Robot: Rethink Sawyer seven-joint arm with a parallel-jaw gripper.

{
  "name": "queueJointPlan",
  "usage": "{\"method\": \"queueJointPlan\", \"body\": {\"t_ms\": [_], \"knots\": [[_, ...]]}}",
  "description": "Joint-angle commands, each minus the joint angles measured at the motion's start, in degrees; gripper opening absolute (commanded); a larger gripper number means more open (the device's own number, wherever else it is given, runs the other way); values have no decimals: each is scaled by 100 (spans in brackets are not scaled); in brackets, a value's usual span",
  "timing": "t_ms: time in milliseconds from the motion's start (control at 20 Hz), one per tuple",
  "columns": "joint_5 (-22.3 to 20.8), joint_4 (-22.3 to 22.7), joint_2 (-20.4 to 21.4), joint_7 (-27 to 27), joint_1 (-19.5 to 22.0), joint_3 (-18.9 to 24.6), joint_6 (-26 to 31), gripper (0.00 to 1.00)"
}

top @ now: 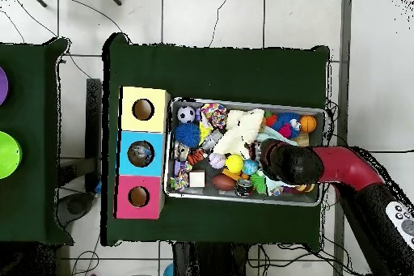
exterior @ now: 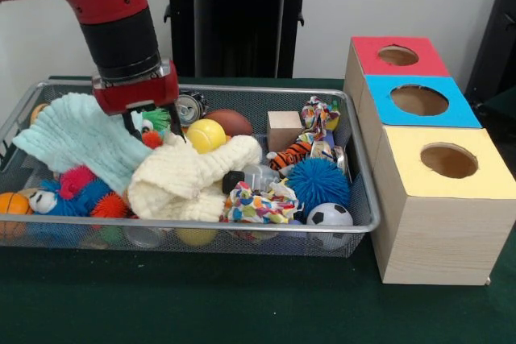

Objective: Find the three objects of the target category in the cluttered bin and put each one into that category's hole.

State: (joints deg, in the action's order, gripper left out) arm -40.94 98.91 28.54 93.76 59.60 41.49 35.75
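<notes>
A wire mesh bin (exterior: 242, 225) (top: 247, 200) is full of toys. My gripper (exterior: 153, 126) reaches down into its far left part, open, with its fingers in front of a green and red spiky toy (exterior: 153, 122), beside a cream cloth (exterior: 189, 175). In the overhead view the arm's end (top: 283, 162) hides the gripper. A yellow ball (exterior: 206, 134) (top: 234, 163), a brown football (exterior: 231, 121), a blue spiky ball (exterior: 316, 184) (top: 188, 134) and a soccer ball (exterior: 329, 217) (top: 186, 114) lie to the right. Red (exterior: 397, 55), blue (exterior: 419, 100) and yellow (exterior: 448, 160) hole boxes stand beside the bin.
A mint cloth (exterior: 81, 138) covers the bin's left side above an orange basketball (exterior: 12, 203). A wooden block (exterior: 284, 129), a striped tiger toy (exterior: 294, 153) and a colourful rag (exterior: 256, 203) crowd the right part, a can the back middle. Green felt (exterior: 201, 304) covers the table.
</notes>
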Motion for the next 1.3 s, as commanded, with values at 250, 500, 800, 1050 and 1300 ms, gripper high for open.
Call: {"method": "queueJointPlan", "body": {"t_ms": [250, 500, 800, 1050, 1300], "knots": [[-447, -821, -360, 722, -639, -567, -1607, 100], [-238, -834, -394, 296, -738, -634, -1437, 100], [-713, -859, -267, -91, -1012, -815, -1451, 100], [-254, -991, -427, -144, -883, -665, -873, 100], [-234, -892, -572, -188, -636, -400, -1301, 100]]}}
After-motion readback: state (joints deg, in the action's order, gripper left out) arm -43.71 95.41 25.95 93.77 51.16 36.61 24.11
